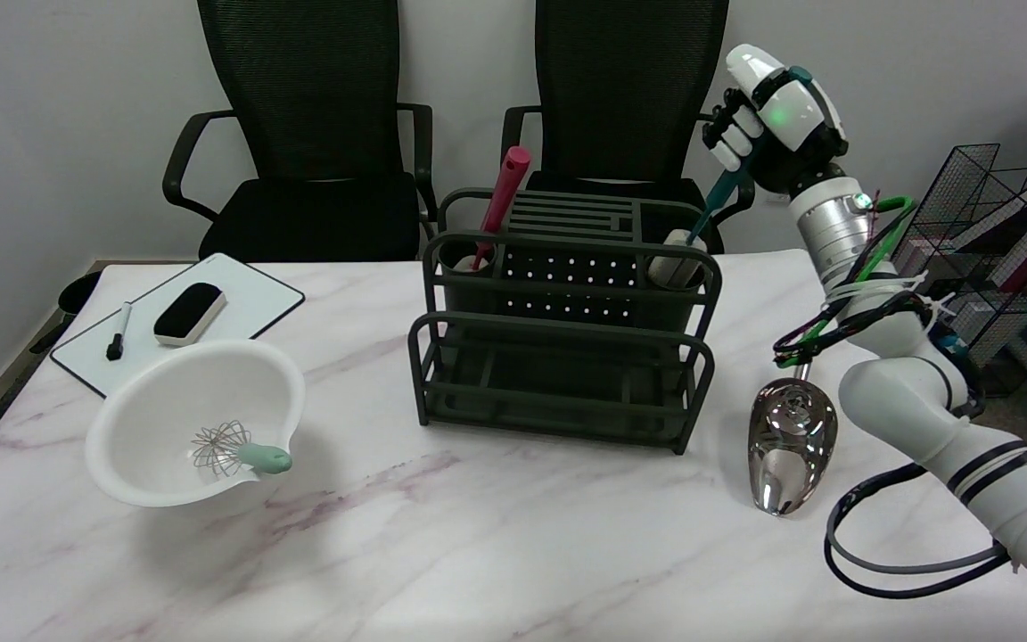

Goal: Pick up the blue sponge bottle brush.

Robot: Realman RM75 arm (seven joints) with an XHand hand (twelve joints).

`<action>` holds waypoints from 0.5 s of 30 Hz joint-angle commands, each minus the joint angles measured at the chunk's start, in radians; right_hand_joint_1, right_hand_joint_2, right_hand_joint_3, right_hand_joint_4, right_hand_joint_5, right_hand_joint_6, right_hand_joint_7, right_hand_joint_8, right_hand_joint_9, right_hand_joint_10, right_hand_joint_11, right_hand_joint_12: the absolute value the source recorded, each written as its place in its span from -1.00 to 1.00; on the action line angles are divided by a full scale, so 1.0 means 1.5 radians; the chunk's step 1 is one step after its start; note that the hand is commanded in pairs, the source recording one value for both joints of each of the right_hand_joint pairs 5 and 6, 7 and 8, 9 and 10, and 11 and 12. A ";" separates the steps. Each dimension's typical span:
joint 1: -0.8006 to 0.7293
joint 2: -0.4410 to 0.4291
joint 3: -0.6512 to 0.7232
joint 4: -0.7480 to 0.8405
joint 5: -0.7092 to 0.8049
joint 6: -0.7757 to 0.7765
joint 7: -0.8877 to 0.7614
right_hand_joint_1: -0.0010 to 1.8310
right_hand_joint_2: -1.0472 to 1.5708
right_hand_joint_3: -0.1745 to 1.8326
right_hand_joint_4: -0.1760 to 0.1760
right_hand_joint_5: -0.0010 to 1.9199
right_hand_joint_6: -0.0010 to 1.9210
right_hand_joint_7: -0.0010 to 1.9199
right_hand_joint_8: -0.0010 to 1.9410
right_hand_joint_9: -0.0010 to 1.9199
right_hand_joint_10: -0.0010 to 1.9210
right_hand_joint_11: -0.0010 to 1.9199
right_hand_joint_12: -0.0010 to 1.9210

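Brush (701, 223) gripped in right hand (759, 111), angling down-left into rack (567, 312)

The right arm (915, 392) is glossy white with rounded joints, a brushed silver wrist segment and thin black bands near its base. Black, green and grey cables run along it, cinched with white ties. Its hand (768, 111) is black and white, with a small green light glowing.

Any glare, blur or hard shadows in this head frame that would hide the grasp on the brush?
Head view: sharp, evenly lit; soft shadow under the white bowl; bright reflections on the chrome scoop; the right hand gripping the brush handle reads clearly against the grey wall, its green indicator light lit, no motion blur.
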 commanded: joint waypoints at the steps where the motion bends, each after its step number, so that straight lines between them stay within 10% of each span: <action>1: 0.016 0.015 0.018 0.026 -0.008 -0.009 0.006 -0.02 0.92 0.01 0.00 1.00 1.00 1.00 0.98 1.00 1.00 1.00 1.00; 15: 0.015 0.040 0.115 0.128 -0.009 -0.016 0.008 -0.02 0.93 0.01 0.00 1.00 1.00 1.00 0.98 1.00 1.00 1.00 1.00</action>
